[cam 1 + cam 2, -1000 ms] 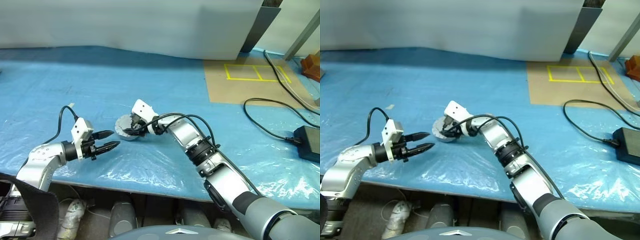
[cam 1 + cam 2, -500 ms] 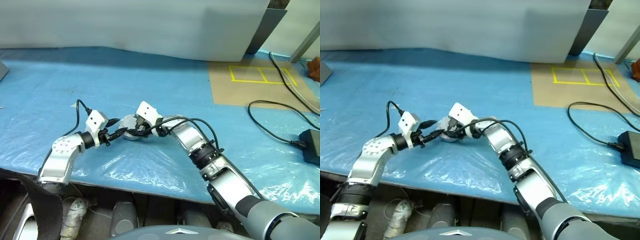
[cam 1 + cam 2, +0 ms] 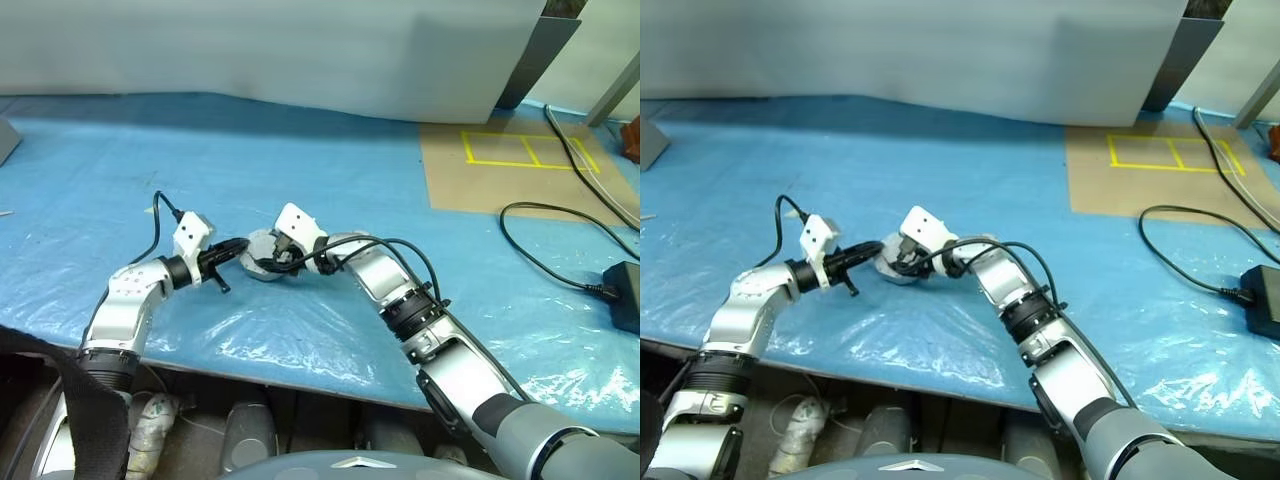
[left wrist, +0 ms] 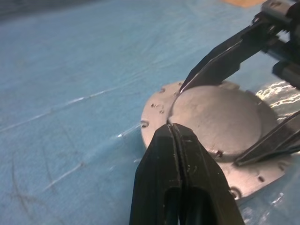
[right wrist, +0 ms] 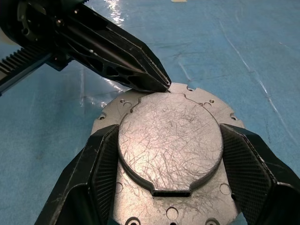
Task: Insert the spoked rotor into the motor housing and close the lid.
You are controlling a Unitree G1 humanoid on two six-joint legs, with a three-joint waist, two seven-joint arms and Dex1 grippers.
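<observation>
While the right gripper (image 5: pixel 169 154) clasps the round grey metal lid (image 5: pixel 169 140) near the blue table's (image 3: pixel 400 180) front edge, steadying it, the clenched left gripper (image 4: pixel 174 129) presses its rim, probably seating it.

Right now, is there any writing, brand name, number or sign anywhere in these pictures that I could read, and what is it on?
None: no readable words or numbers.
The round grey metal disc bears only scratches and small holes.
The blue plastic sheet is unmarked.
The brown board carries yellow tape rectangles, without lettering.
The black power brick shows no legible label.
</observation>
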